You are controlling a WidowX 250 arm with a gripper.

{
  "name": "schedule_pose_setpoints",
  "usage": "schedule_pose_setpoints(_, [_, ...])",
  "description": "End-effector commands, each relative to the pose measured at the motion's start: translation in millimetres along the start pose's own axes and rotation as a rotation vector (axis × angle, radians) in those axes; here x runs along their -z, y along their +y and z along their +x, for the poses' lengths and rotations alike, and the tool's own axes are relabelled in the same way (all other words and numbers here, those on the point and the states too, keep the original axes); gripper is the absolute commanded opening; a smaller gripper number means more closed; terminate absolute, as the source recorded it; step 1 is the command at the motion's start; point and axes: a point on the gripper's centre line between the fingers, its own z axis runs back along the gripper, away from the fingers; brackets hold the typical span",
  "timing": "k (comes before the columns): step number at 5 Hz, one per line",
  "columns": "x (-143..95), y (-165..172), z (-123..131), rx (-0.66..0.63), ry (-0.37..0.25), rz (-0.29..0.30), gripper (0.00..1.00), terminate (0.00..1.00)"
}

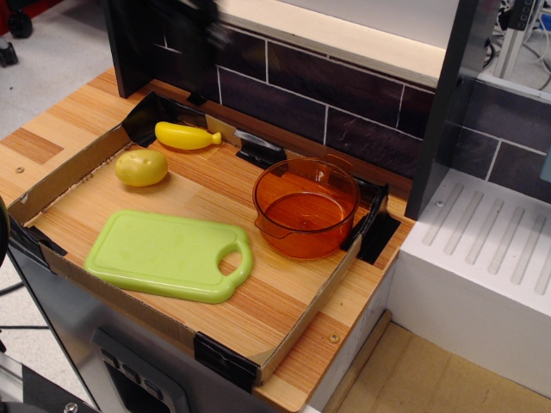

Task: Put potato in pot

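A: Far left, in the shallow wooden tray [284, 318]: small egg-shaped pale yellow toy potato [141, 167], untouched. Just behind, apart from it: longer bright yellow banana-like toy [186, 136]. In front: lime green plastic cutting board [169, 255].

B: And further right?

A: Round translucent orange plastic pot [306, 207], empty, well apart from the potato. Only a dark blur at top, possibly the gripper [200, 10]. Jaws apart or together? Cannot tell.

B: So, step in hand?

A: Probably the approach; nothing grasped yet. Next: down over the potato, closing across its narrow width, avoiding the banana-like toy, then lifting clear and across to the pot.
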Motion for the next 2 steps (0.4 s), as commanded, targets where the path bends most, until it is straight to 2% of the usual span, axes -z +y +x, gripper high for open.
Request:
schedule_pose_setpoints(1, [27,44,-9,0.232,0.085,-0.071,1.00,0.00])
schedule_pose_setpoints(2, [52,47,-15,0.283,0.131,-0.129,1.00,0.00])
